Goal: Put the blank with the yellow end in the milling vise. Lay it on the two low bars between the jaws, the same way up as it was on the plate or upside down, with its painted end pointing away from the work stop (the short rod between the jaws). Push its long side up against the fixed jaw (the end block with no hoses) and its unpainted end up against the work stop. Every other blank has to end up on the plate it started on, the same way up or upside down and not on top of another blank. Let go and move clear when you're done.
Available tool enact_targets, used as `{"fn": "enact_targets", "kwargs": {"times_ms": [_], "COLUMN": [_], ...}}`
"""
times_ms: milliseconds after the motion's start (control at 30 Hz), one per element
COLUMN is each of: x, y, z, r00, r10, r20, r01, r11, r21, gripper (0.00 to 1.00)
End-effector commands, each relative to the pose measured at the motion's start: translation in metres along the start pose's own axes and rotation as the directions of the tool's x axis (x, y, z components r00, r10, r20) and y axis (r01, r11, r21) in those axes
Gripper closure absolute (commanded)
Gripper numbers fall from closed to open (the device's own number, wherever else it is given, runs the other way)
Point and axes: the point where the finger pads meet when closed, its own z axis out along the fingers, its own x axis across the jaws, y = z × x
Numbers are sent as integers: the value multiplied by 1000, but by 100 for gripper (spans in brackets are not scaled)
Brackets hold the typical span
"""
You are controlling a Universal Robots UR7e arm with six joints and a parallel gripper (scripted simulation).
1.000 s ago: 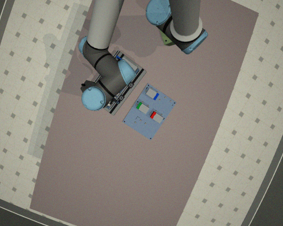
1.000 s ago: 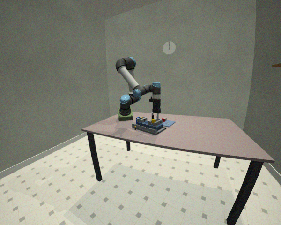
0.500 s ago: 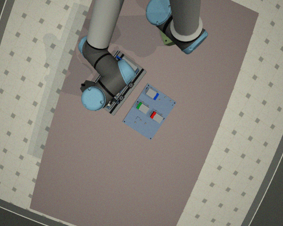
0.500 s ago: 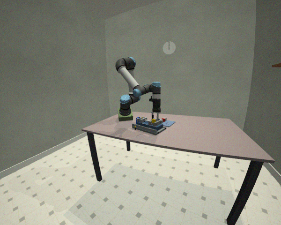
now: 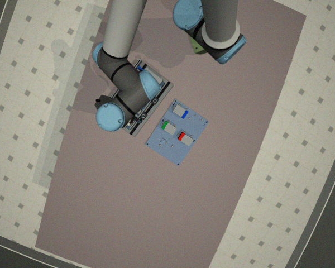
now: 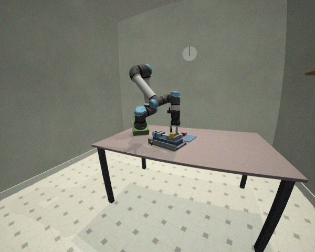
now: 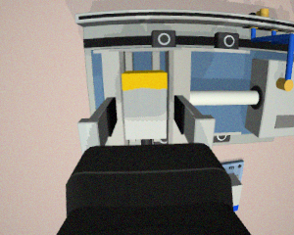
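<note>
The blank with the yellow end (image 7: 145, 106) lies in the milling vise (image 7: 186, 85), on two low bars, with its yellow end pointing away from the camera. My gripper (image 7: 145, 108) is open. Its two fingers stand on either side of the blank with small gaps. The blank's unpainted end is in view, just clear of the gripper body. The end block with blue hoses (image 7: 274, 94) is to the right, and a white rod (image 7: 221, 98) sticks out of it towards the blank. In the exterior view the gripper (image 6: 175, 127) hangs straight down over the vise (image 6: 167, 139). The yellow end shows there too (image 6: 171, 134).
A blue plate (image 5: 176, 132) lies beside the vise (image 5: 150, 100). It holds a blue-ended blank (image 5: 180, 110), a green-ended blank (image 5: 168, 127) and a red-ended blank (image 5: 185, 139), all apart from one another. The arm covers most of the vise from above. The robot base (image 6: 140, 129) stands at the table's back corner.
</note>
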Motion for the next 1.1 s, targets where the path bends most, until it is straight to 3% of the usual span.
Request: {"fn": "enact_targets", "kwargs": {"times_ms": [0,800,967,1067], "x": [0,0,0,0], "y": [0,0,0,0], "z": [-1,-6,-65,-65], "r00": [1000,1000,1000,1000], "r10": [0,0,0,0], "r20": [1,1,1,1], "r01": [0,0,0,0], "r11": [1000,1000,1000,1000], "r21": [0,0,0,0], "gripper": [0,0,0,0]}}
